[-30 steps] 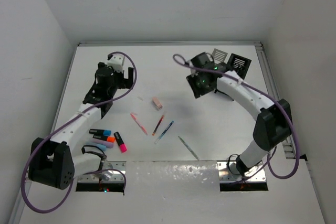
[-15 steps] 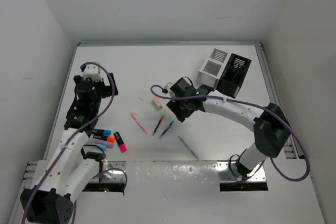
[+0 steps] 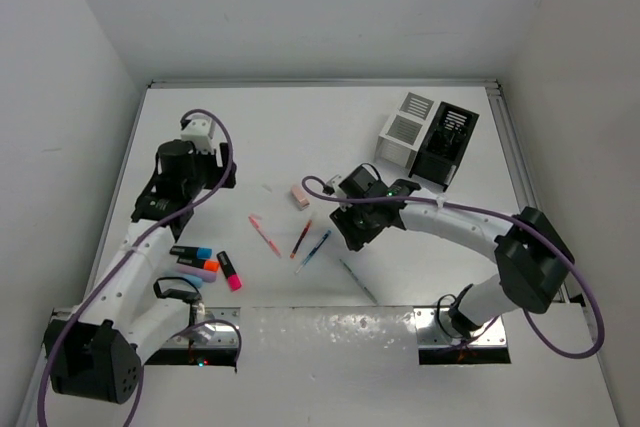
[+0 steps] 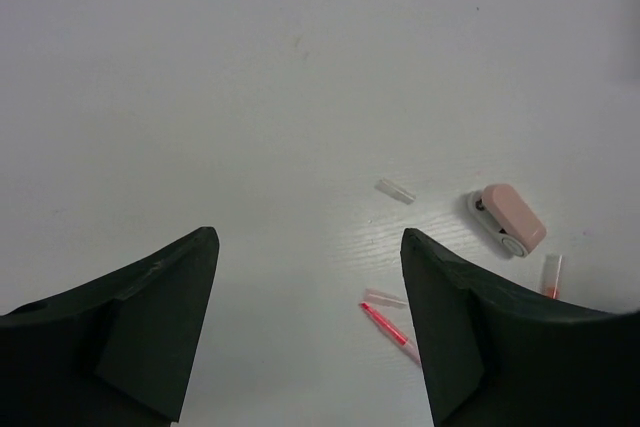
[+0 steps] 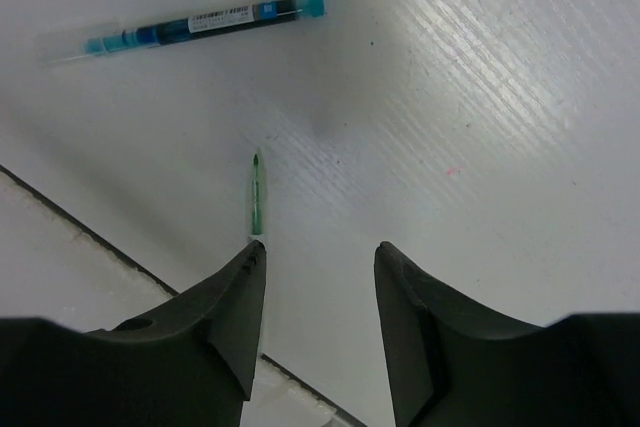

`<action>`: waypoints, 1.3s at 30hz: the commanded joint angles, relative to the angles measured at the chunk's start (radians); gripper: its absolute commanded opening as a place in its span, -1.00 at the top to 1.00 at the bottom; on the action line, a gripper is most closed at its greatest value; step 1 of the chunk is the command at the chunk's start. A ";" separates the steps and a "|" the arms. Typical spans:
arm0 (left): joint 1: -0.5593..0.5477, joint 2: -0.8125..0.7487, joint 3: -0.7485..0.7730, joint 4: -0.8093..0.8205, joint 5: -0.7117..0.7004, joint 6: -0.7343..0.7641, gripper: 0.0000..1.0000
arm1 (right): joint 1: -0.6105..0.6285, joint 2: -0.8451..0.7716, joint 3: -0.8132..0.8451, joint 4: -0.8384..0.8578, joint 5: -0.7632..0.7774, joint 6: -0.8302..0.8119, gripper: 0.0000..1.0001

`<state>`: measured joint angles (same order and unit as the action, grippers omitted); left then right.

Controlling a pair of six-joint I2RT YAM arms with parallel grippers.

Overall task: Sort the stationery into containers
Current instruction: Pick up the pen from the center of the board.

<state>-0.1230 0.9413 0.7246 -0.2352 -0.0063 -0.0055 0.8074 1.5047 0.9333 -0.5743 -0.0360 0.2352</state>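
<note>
My right gripper (image 3: 352, 232) is open and empty, low over the table between the blue pen (image 3: 313, 250) and the thin grey pen (image 3: 357, 281). In the right wrist view my gripper (image 5: 318, 252) has its left fingertip just below the green tip of that pen (image 5: 258, 195), with the blue pen (image 5: 190, 25) above. My left gripper (image 3: 215, 182) is open and empty, held above bare table left of the pink mini stapler. It (image 4: 308, 237) faces the stapler (image 4: 510, 219) and the pink pen (image 4: 385, 321). The red pen (image 3: 302, 237) lies beside the blue one. The white container (image 3: 404, 127) and the black container (image 3: 447, 142) stand at the back right. The scissors are out of view.
Several highlighters (image 3: 205, 262) lie at the front left by the left arm. A clear pen cap (image 3: 268, 187) lies left of the stapler and shows in the left wrist view (image 4: 395, 190). A metal strip (image 3: 330, 332) runs along the near edge between the arm bases.
My right gripper has come away from the containers to the pens at the front middle. My left arm swung left and then back a little to the right.
</note>
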 commanded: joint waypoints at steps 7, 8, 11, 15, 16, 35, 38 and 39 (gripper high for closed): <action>-0.040 0.025 -0.045 -0.021 0.293 0.695 -0.43 | 0.003 -0.069 -0.106 0.067 -0.025 0.010 0.00; -0.038 0.037 -0.047 -0.021 0.286 0.705 -0.43 | 0.004 -0.073 -0.103 0.062 -0.027 0.019 -0.04; -0.021 0.101 -0.015 -0.029 0.296 0.693 -0.41 | 0.013 -0.092 -0.094 0.042 -0.024 0.052 -0.05; 0.003 0.131 0.013 0.003 0.313 0.423 -0.18 | 0.056 -0.118 -0.053 -0.008 0.082 0.177 -0.01; 0.005 0.128 0.034 0.011 0.233 0.332 -0.17 | 0.064 -0.113 -0.033 -0.015 0.097 0.199 0.00; 0.123 -0.156 0.160 -0.234 -0.376 -0.162 -0.12 | 0.248 0.663 0.852 -0.053 0.084 0.030 0.15; 0.123 -0.162 0.165 -0.243 -0.388 -0.195 -0.12 | 0.260 0.690 0.828 -0.026 0.084 0.036 0.13; 0.122 -0.167 0.165 -0.243 -0.392 -0.201 -0.12 | 0.266 0.696 0.817 -0.016 0.085 0.036 0.13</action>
<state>-0.0093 0.7937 0.8509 -0.4709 -0.3592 -0.1600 1.0618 2.2127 1.7359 -0.6056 0.0280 0.2623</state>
